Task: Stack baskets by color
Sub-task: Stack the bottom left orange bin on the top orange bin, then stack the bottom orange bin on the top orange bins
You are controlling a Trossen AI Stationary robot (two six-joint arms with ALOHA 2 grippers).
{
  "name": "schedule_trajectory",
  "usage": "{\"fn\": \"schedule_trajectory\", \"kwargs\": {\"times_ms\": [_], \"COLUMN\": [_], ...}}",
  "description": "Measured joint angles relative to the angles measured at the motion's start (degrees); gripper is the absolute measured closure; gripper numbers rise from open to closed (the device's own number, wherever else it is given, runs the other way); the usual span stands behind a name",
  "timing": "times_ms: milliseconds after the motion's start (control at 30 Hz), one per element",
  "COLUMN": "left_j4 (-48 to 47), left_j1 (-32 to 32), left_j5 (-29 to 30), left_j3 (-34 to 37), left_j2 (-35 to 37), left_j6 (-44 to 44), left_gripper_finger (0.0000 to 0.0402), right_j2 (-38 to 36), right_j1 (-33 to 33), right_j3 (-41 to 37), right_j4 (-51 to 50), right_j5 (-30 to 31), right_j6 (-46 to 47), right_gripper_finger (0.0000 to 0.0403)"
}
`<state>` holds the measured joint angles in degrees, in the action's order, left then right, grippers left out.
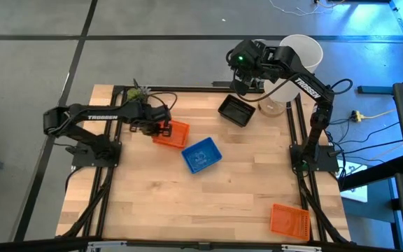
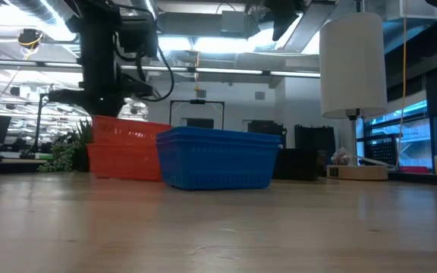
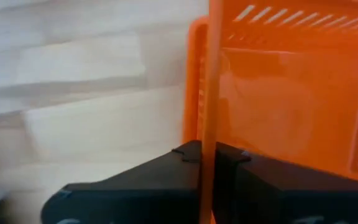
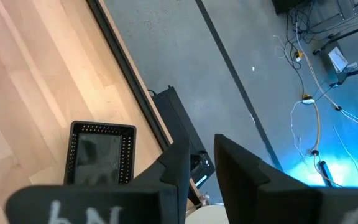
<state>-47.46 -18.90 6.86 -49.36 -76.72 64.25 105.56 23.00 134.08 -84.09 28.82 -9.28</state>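
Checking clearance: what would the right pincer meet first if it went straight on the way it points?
Likely the grey floor. The right pincer points past the table edge, with the black basket off to one side; depth is unclear.

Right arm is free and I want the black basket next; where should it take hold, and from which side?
Grip the black basket by one thin mesh wall, coming straight down, one finger inside and one outside. It sits upright, open top up, near the table's back edge. The right gripper, open, hangs just beyond it.
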Motion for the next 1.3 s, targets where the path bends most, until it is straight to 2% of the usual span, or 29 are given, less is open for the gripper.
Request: {"fn": "schedule_trajectory", "kwargs": {"times_ms": [100, 400, 500, 733, 867, 1033, 1167, 1300], "left_j4": [-2.25, -0.46, -0.5, 0.0, -0.01, -0.09, 0.01, 0.21], "left_j1": [0.79, 1.01, 0.79, 0.44, 0.65, 3.81, 6.93, 10.7], "left_j5": [1.34, 1.8, 1.06, 0.67, -1.02, 4.22, 7.87, 10.65], "left_j3": [0.0, 0.0, 0.0, 0.0, 0.0, 0.0, 0.0, -0.04], "left_j2": [0.38, -0.32, -0.32, -0.32, 1.09, 7.0, 13.18, 17.25], "left_j6": [-0.33, -2.9, -5.34, -5.03, -5.4, -6.48, -8.58, -10.37], "left_gripper_finger": [0.0401, 0.0397, 0.0382, 0.0333, 0.0327, 0.033, 0.0327, 0.033], "right_j2": [0.0, 0.0, 0.0, 0.0, -1.5, -6.6, -11.34, -18.47], "right_j1": [0.01, 0.0, 0.0, 0.0, -0.15, -0.74, -2.23, -7.16], "right_j3": [0.0, 0.0, 0.0, 0.0, -0.11, -0.05, -0.75, -8.81], "right_j4": [0.0, 0.0, 0.0, 0.0, 0.53, -3.11, -5.82, -5.82], "right_j5": [-0.14, -0.56, -0.57, -1.64, -9.93, -23.88, -27.79, -33.04], "right_j6": [0.0, 0.0, 0.0, -0.58, -3.8, -4.88, -2.97, -2.75], "right_gripper_finger": [0.0328, 0.0328, 0.0328, 0.0328, 0.0328, 0.0328, 0.0328, 0.0328]}}
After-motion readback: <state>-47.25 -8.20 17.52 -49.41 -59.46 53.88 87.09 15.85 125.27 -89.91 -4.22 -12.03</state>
